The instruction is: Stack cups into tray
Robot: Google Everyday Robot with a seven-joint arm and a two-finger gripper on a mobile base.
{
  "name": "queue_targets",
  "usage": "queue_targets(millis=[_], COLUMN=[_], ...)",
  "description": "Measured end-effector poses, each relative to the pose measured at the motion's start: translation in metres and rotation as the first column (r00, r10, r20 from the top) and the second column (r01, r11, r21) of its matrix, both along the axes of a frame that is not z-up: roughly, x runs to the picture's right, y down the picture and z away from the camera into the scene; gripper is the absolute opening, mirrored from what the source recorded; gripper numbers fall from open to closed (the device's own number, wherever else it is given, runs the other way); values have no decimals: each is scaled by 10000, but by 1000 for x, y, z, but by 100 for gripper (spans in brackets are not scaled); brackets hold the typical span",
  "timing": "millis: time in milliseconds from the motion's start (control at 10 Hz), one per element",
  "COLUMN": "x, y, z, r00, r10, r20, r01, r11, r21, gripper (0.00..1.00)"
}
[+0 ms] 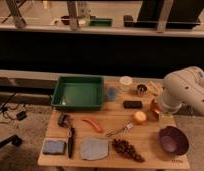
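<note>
Three cups (pixel 112 93) stand right of the tray (pixel 78 106); the gripper (pixel 156 109), farther right, fingers wide and empty, may topple one reaching in.

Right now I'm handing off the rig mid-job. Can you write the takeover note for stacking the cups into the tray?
Gripper: at the arm's end, well above the table's right side, behind the purple bowl; no cup in it.
Tray: back left of the table, nothing in it.
Cups: grey-blue cup just right of the tray, cream-white cup behind it, steel cup further right. All three stand on the table, apart from one another.
Done: nothing stacked yet.
Left: all three cups go into the tray, stacked.
</note>
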State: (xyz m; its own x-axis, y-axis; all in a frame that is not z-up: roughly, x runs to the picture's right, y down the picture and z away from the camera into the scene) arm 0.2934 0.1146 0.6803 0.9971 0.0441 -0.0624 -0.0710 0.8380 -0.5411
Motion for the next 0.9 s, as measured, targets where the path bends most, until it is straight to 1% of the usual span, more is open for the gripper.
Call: queue_targets(millis=[200,400,600,700,900], x=[2,0,1,-1,-8], y=[-2,-18,-29,-33,-38], z=[1,10,16,20,26], r00=[10000,9999,9999,9998,9997], r10=[-13,-76,-89,-135,-241], r20=[-56,-113,-143,-114,68], r01=[14,80,97,142,235], r11=[10000,9992,9982,9975,9970], r21=[48,383,595,688,733], gripper=[80,80,80,80,80])
